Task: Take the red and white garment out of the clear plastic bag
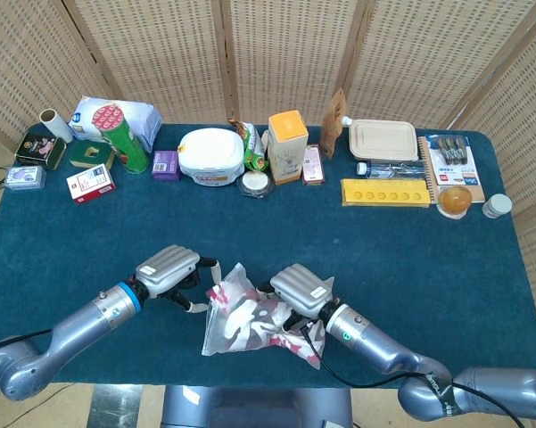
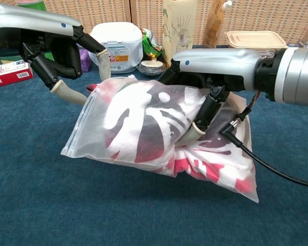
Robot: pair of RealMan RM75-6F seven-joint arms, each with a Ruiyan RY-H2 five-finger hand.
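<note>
Near the front edge of the table [image 1: 446, 294], about midway along it: the clear plastic bag [image 2: 95, 136], lifted and tilted, with the red and white garment [image 2: 159, 128] still mostly inside, a bit of red poking out at the upper left. Gripped along its upper right side by the right hand [image 2: 207, 77], fingers curled down over the film and pressing into the cloth beneath. Seen from the head camera the same hand [image 1: 299, 287] sits on the bag's [image 1: 221, 332] right half, the garment [image 1: 250, 316] bunched under it.

At the bag's upper left corner: the left hand [image 2: 59, 48], fingers spread and holding nothing, one fingertip close to or just touching the film. Contact hard to judge. From above, this hand [image 1: 168, 265] just beside the bag's top left corner.

Which edge carries the opening: not clear from either view.

Risks from here, as judgement only:
- Slippery film. A pinch landing on plastic alone likely to slide off, or to drag the whole bag instead of parting the mouth.
- Right hand clamping bag and cloth together. Pulling the garment against that hold likely to stretch or tear the film, or simply go nowhere.
- Bag close to the front edge. A loosened hold could drop it off the table.
</note>
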